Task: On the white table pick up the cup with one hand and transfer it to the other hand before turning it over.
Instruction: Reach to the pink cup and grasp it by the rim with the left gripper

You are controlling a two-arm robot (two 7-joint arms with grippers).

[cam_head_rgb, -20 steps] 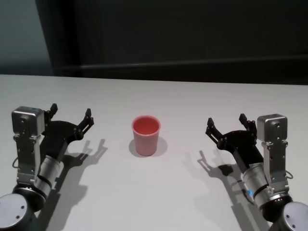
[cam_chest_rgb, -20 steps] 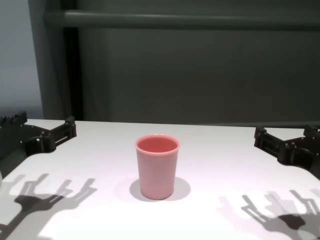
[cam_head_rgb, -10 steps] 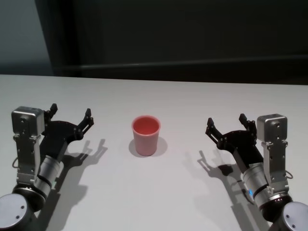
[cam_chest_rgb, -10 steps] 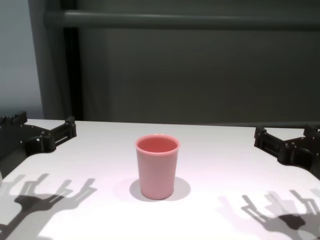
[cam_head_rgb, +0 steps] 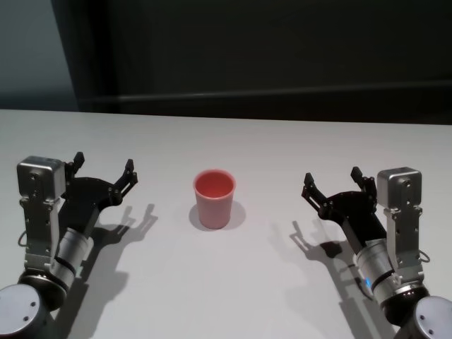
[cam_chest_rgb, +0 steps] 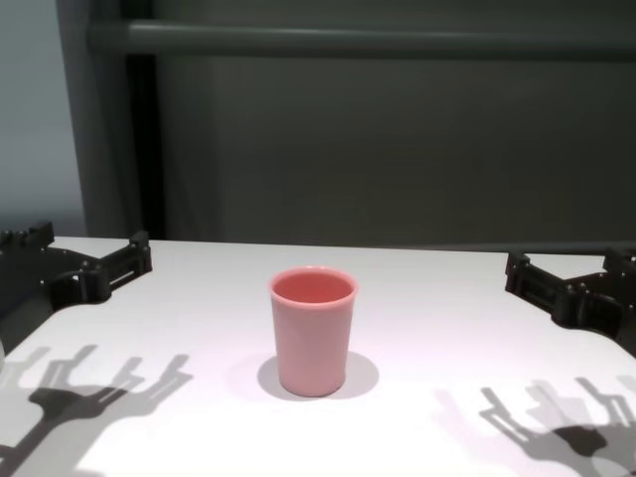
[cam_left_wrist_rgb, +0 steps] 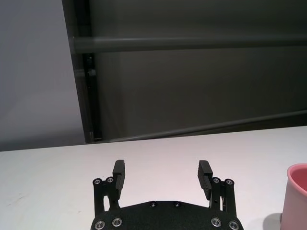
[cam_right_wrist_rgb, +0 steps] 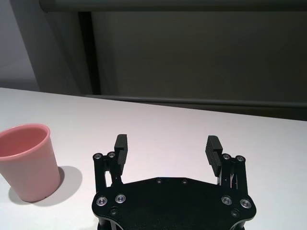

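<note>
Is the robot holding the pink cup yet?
No. The cup stands alone on the table; the left end effector and right end effector are open, empty.

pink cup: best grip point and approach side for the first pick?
Grip the cup across its side wall, about mid-height, coming in level from the side. It stands upright on the white table, mouth up, tapered, without a handle, so opposing walls are the only real purchase. Both the left hand and right hand are open and flank it; either could probably take it.
</note>
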